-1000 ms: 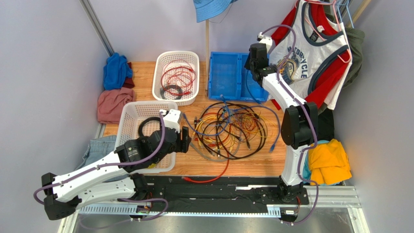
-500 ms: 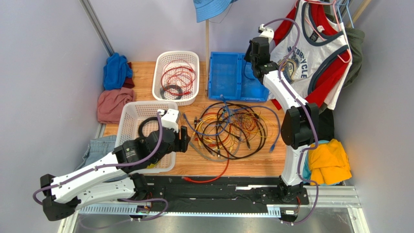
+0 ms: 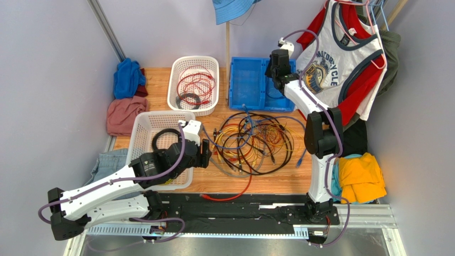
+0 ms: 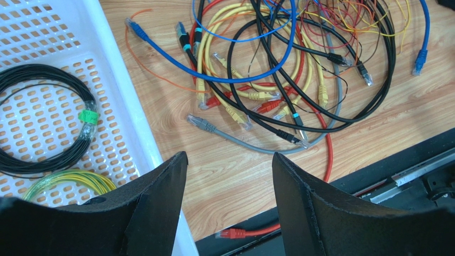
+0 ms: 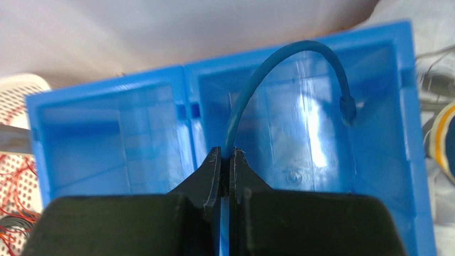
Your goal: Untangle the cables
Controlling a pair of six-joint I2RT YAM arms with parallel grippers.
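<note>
The cables (image 3: 255, 140) lie in a knotted heap of black, blue, yellow, orange and red cords on the wooden table; the left wrist view shows the heap (image 4: 288, 64) too. My left gripper (image 3: 204, 154) is open and empty just left of the heap, beside the near white basket; in its wrist view (image 4: 229, 160) it is over bare wood. My right gripper (image 3: 275, 68) is shut on a blue cable (image 5: 256, 80) and holds it above the blue bin (image 3: 240, 85). The cable arches up from the gripper (image 5: 227, 154) and its plug end (image 5: 348, 109) hangs over the bin's right compartment.
The near white basket (image 3: 140, 133) holds coiled black and yellow-green cable (image 4: 48, 122). The far white basket (image 3: 179, 66) holds red and black cords. Piles of clothes lie at the left and right edges. A red cable (image 3: 235, 194) runs over the table's front edge.
My right gripper has moved left and a little toward the front over the blue bin with the blue cable. My left arm has shifted slightly to the right.
</note>
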